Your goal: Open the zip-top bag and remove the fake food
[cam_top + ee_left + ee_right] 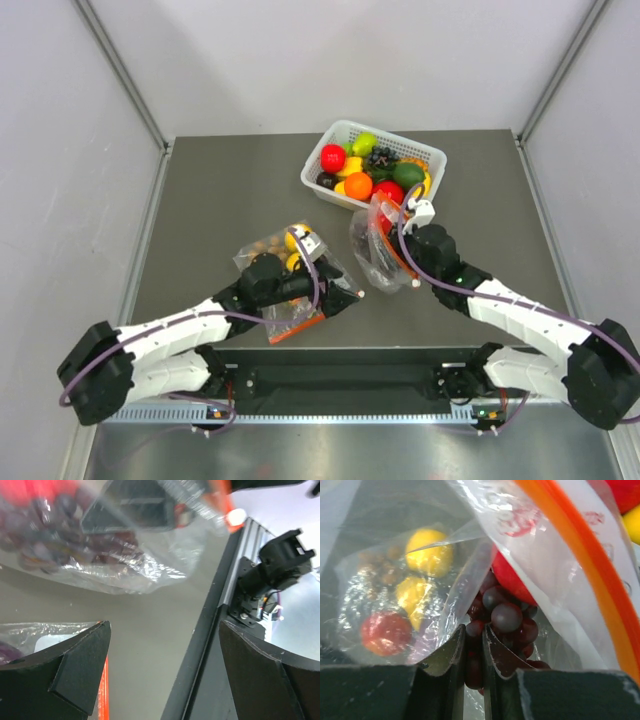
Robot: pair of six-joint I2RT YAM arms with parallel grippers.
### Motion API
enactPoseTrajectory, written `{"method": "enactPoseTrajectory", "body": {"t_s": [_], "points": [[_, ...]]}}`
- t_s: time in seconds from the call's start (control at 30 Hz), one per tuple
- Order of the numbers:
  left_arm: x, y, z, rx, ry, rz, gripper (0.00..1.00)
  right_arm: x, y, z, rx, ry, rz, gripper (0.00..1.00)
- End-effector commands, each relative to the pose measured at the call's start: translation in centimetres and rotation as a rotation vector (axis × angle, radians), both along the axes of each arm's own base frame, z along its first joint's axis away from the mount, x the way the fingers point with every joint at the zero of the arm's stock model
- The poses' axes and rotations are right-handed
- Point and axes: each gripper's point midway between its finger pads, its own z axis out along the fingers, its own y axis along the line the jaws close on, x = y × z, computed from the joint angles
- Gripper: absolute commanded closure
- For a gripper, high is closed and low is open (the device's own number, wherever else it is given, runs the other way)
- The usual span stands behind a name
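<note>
The zip-top bag (372, 242) is lifted just in front of the basket, its orange zip strip (580, 570) running past the right side of the right wrist view. My right gripper (474, 632) reaches into the bag's mouth, shut on the dark purple grape bunch (506, 616) of the fake food. A red apple (510, 577) lies right behind the grapes. In the top view only the fingertips of my right gripper (388, 238) are hidden by plastic. My left gripper (165, 630) stands wide open, nothing between its fingers, just left of the bag (125, 555).
A second clear bag (290, 250) with yellow fruit and nuts lies under my left arm; its orange strip (102, 690) shows beside my left finger. A white basket (436, 160) of fruit stands at the back. The black rail (210, 630) marks the near table edge.
</note>
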Motion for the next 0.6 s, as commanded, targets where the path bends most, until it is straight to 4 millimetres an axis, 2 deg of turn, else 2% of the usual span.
{"method": "enactPoseTrajectory", "body": {"t_s": [0.0,0.17,0.3,0.37,0.43,0.53,0.57], "points": [[1.4,-1.2,1.9,-0.094,-0.04,0.029,0.07,1.0,2.5,7.4,0.196,-0.129,0.054,1.0],[3.4,-2.1,1.0,-0.098,-0.011,0.095,0.07,-0.6,3.1,8.6,0.264,-0.127,0.121,1.0],[4.1,-2.3,0.5,-0.121,0.009,0.129,0.07,-1.8,3.3,9.3,0.311,-0.124,0.167,1.0],[4.6,-2.2,1.0,-0.154,0.014,0.164,0.06,-2.3,3.4,8.9,0.315,-0.116,0.181,1.0],[5.0,-2.0,0.3,-0.145,0.029,0.191,0.05,-2.8,3.4,8.8,0.325,-0.111,0.199,1.0],[5.3,-2.2,0.3,-0.171,0.036,0.201,0.05,-3.3,3.7,8.5,0.334,-0.095,0.223,1.0],[5.3,-2.4,0.7,-0.193,0.027,0.195,0.05,-3.4,3.7,8.4,0.336,-0.092,0.23,1.0]]}}
